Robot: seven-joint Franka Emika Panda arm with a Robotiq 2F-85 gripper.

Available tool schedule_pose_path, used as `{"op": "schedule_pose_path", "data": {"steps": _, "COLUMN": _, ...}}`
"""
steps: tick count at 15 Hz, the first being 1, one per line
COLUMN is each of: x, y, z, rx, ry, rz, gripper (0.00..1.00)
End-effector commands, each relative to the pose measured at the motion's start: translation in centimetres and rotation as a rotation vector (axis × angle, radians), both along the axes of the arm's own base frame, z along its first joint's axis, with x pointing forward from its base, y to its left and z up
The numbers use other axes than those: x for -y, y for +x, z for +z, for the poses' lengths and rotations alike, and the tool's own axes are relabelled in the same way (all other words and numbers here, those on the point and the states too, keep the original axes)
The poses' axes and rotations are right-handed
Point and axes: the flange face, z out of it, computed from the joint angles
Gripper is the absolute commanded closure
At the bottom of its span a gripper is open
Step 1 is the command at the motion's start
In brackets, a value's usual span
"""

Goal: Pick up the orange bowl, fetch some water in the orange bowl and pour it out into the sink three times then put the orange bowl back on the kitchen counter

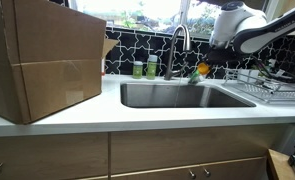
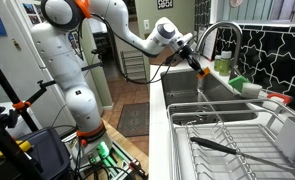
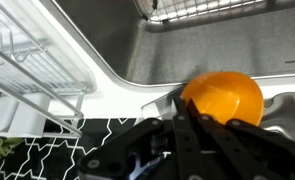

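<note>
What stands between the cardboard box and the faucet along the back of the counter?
Two green bottles stand side by side there, between the cardboard box and the faucet, shown in an exterior view.

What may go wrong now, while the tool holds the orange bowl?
The tool seems to pinch the orange bowl only at its rim, so it may slip and drop into the sink. The bowl hangs close to the faucet; a careless swing might strike it.
</note>
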Motion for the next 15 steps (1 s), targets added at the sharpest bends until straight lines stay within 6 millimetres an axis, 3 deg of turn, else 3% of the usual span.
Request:
{"op": "schedule_pose_path", "data": {"steps": 1, "x": 0.2, "y": 0.3, "z": 0.1, "rx": 0.069, "ry": 0.185, "rz": -0.008, "gripper": 0.99}}
{"op": "schedule_pose_path", "data": {"steps": 6, "x": 0.2, "y": 2.3, "z": 0.7, "rx": 0.161, "ry": 0.401, "rz": 0.008, "gripper": 0.99}}
{"op": "schedule_pose_path", "data": {"steps": 15, "x": 2.5, "y": 4.7, "z": 1.7, "rx": 0.227, "ry": 0.516, "rz": 0.022, "gripper": 0.99}}
